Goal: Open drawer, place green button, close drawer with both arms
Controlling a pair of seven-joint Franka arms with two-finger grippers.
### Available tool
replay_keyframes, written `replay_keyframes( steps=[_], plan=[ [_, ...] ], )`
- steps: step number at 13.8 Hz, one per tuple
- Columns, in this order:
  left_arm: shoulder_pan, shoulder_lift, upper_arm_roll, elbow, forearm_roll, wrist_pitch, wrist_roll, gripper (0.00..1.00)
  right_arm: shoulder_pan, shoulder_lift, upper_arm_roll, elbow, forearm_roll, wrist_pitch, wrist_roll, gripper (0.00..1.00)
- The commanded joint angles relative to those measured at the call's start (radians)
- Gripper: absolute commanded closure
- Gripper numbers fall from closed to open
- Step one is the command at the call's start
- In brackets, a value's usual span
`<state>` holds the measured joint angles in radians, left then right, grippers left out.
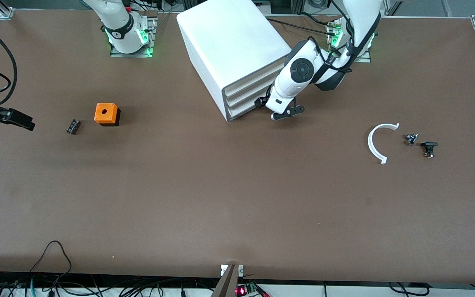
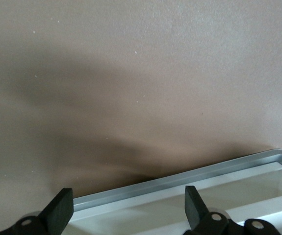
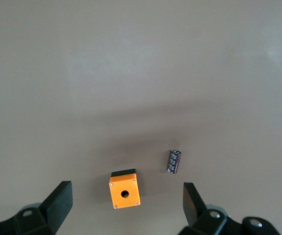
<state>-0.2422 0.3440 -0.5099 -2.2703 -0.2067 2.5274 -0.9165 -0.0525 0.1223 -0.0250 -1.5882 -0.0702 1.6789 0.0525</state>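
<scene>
Three shallow drawers, all shut, stack in the front face of the white cabinet [image 1: 231, 39], which stands on the brown table [image 1: 221, 198] between the two arm bases; nothing of their contents shows. The lowest drawer [image 1: 243, 110] sits just above the tabletop. The left gripper [image 1: 264, 104] is directly in front of this drawer, fingers spread with nothing between them; the left wrist view shows the grey front rim of the cabinet just past its fingertips [image 2: 60, 208]. The right gripper [image 1: 19, 119] waits over the right arm's end of the table, fingers likewise spread and empty, near an orange cube [image 1: 106, 114] and a small black cylinder [image 1: 73, 126]. The button [image 1: 429, 149] lies on the table toward the left arm's end, beside a small dark part [image 1: 411, 138] and a white curved strip [image 1: 377, 142]
</scene>
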Motion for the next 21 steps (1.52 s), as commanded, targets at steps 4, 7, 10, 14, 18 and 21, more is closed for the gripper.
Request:
replay_keyframes(
  steps=[4,7,10,14,18,21],
  plan=[
    [0.017,-0.052,-0.009,-0.015,-0.026,-0.021,0.01,0.0,0.0,-0.185,-0.003,-0.217,0.015,0.03,-0.057,0.0],
    [0.084,-0.086,-0.006,-0.014,-0.026,-0.021,0.01,0.0,0.0,-0.217,-0.001,-0.259,0.016,0.047,-0.056,0.0],
    [0.182,-0.155,0.048,0.043,-0.023,-0.016,0.011,0.0,0.0,-0.274,-0.003,-0.34,0.02,0.09,-0.056,0.0],
    [0.213,-0.264,0.177,0.112,-0.01,-0.108,0.133,0.0,0.0,-0.323,-0.003,-0.401,0.02,0.11,-0.057,0.0],
    [0.215,-0.362,0.358,0.28,-0.01,-0.456,0.468,0.0,0.0,-0.323,-0.003,-0.4,0.016,0.101,-0.059,0.0],
    [0.215,-0.43,0.442,0.4,0.054,-0.671,0.637,0.0,0.0,-0.323,-0.003,-0.397,0.015,0.09,-0.06,0.0]
  ],
)
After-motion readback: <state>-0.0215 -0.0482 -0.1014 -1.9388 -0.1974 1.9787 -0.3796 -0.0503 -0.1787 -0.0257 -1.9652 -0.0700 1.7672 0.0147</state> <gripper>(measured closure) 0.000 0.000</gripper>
